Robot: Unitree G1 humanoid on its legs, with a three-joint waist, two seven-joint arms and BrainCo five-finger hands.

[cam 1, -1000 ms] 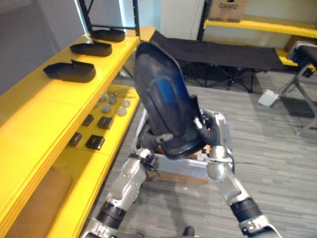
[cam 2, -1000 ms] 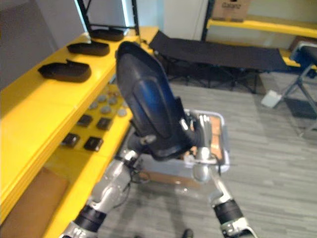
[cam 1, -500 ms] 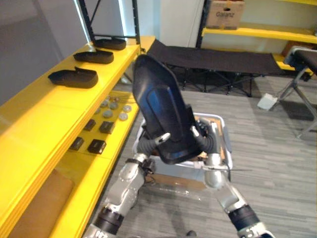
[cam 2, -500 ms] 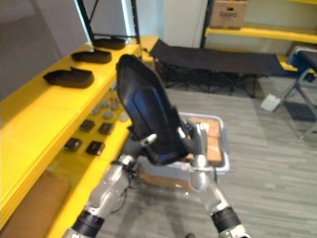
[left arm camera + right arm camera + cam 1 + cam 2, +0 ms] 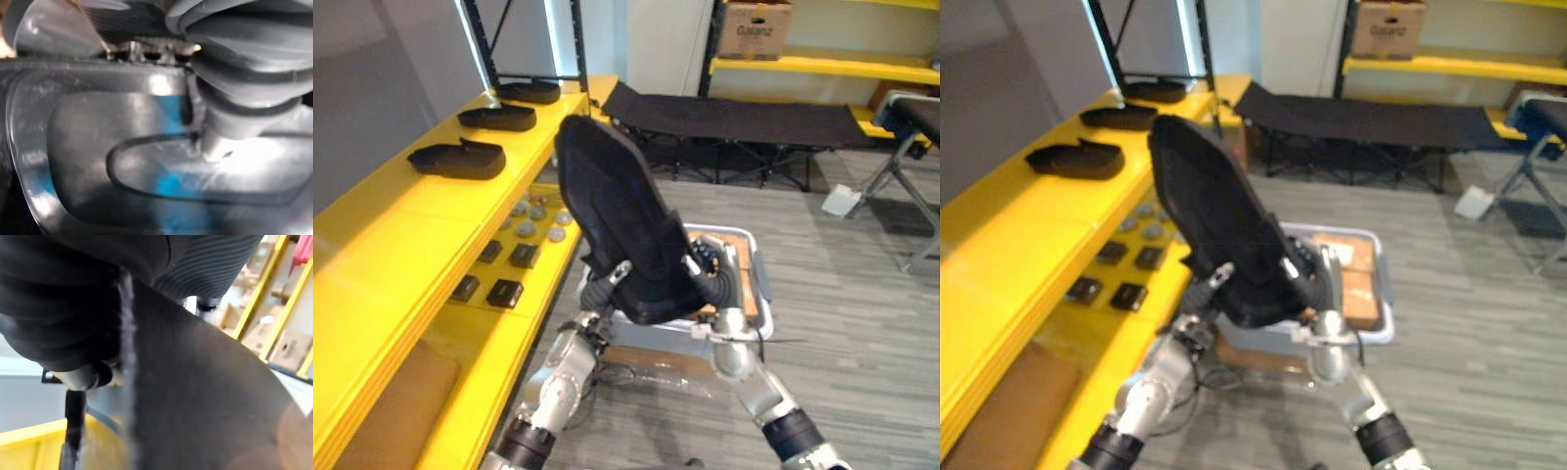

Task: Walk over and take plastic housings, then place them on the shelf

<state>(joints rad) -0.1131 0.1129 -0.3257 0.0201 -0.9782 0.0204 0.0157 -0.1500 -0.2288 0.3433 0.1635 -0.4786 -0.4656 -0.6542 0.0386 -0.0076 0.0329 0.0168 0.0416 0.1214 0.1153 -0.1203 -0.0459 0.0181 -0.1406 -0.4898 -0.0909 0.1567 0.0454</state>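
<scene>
Housing (image 5: 612, 220) gripped: left hand (image 5: 613, 281), right hand (image 5: 705, 264).

A workshop storeroom: yellow shelving (image 5: 411, 230) holding black housings (image 5: 457, 158), cardboard box (image 5: 751, 27) above.

Plastic housing (image 5: 617, 220): black moulded plastic, smooth, glossy with bright reflections on the face at the left hand (image 5: 599, 290), duller at the right hand (image 5: 713, 272). Hand covers: dark, ribbed, matt, rubber-like. Fingers (image 5: 621, 270): silver with a metallic sheen. Shelf (image 5: 411, 235) beside the left hand: yellow, smooth, slight sheen. Bin (image 5: 761, 294) below both hands: smooth grey plastic.
</scene>
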